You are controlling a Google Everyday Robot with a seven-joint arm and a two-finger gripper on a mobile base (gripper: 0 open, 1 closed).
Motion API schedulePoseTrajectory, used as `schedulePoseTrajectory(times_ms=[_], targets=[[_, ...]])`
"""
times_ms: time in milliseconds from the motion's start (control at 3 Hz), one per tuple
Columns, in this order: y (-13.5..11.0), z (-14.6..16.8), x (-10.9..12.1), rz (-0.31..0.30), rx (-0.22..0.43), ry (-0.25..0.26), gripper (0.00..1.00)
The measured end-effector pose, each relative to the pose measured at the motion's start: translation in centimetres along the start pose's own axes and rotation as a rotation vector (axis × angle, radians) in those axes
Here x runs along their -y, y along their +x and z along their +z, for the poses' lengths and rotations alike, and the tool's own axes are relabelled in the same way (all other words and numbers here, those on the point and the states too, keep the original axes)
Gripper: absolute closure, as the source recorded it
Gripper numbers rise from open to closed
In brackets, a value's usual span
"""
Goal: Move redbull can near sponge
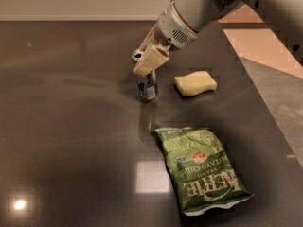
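Note:
The redbull can [147, 89] is a slim silver-and-blue can, upright, its lower part showing below my fingers. My gripper [147, 65] comes down from the upper right, and its cream fingers [150, 60] are shut on the can's upper part. The can's base is at the dark tabletop [71, 126]; I cannot tell whether it touches. The sponge [195, 83], a pale yellow block with wavy sides, lies flat on the table a short way to the right of the can, apart from it.
A green chip bag [201, 168] lies flat in front of the can and sponge, toward the near right. The table's right edge [265, 103] runs diagonally past the sponge, with floor beyond it.

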State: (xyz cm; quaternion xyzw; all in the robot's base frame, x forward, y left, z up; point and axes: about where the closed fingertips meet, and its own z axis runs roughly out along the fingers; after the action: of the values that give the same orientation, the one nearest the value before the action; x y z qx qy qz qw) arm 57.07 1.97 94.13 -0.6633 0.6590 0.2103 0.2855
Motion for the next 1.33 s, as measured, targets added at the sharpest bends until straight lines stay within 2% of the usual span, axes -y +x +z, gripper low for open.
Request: schedulePoseTrajectory(times_ms=[333, 667, 1333], targets=[[2.7, -1.3, 2.2, 0.067, 0.002, 0.045, 1.0], [4.8, -2.2, 3.7, 0.121, 0.012, 0.067, 0.83], [7.2, -3.1, 5.2, 0.195, 0.052, 0.071, 0.36]])
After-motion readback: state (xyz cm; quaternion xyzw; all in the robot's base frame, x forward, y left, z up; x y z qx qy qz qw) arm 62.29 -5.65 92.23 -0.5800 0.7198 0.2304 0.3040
